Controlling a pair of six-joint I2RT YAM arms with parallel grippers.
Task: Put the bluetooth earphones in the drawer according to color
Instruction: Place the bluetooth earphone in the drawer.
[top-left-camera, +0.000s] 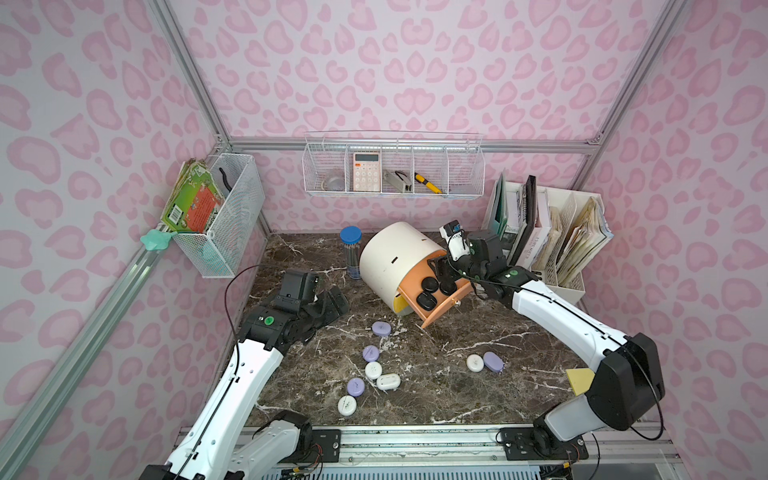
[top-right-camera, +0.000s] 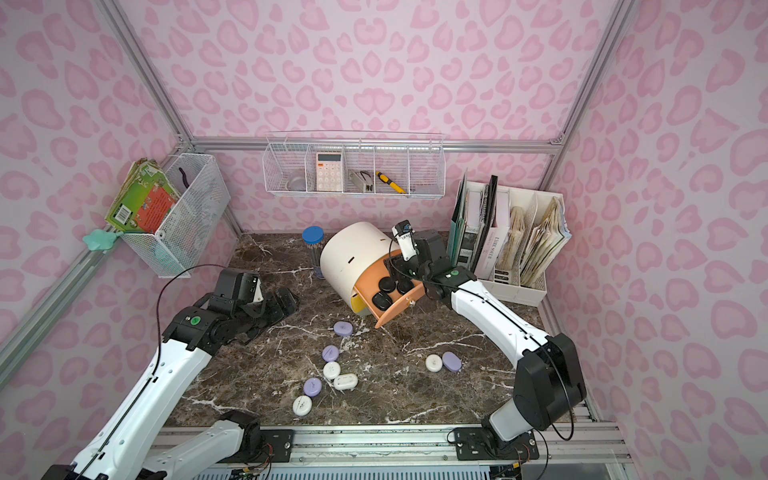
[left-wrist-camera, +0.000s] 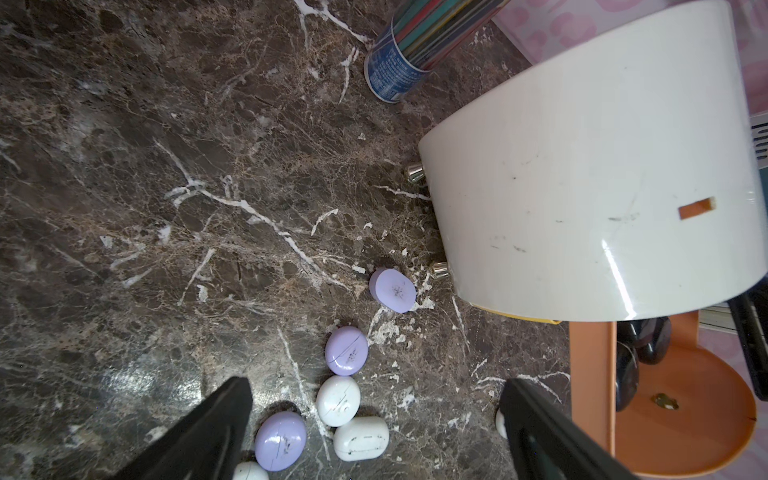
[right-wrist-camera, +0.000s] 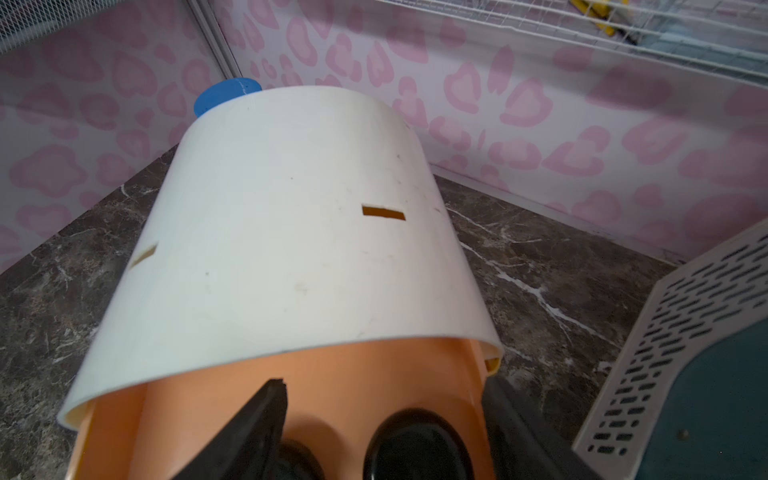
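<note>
Across the marble tabletop (top-left-camera: 436, 374) lay lilac and white earphone cases (top-left-camera: 373, 370), your right hand (right-wrist-camera: 382, 395) parted over black cases (top-left-camera: 430, 285) in the peach drawer (top-left-camera: 446, 311), left hand (left-wrist-camera: 376, 384) wide.

Under right gripper (top-left-camera: 441, 274), cases (top-left-camera: 430, 285) in pulled-out drawer (top-left-camera: 449, 308) of cabinet (top-left-camera: 395, 257); rack (top-left-camera: 559, 253) just right of it; tube (top-left-camera: 351, 249) beyond cabinet; ahead of left gripper (top-left-camera: 334, 305), six cases (top-left-camera: 373, 370) strewn on table (top-left-camera: 436, 395); two more cases (top-left-camera: 475, 363) side by side, nearer right arm (top-left-camera: 561, 320).

Left end effector (top-left-camera: 336, 303) hangs well above the table, jaws wide; right end effector (right-wrist-camera: 382, 388) reaches forward, jaws parted.
</note>
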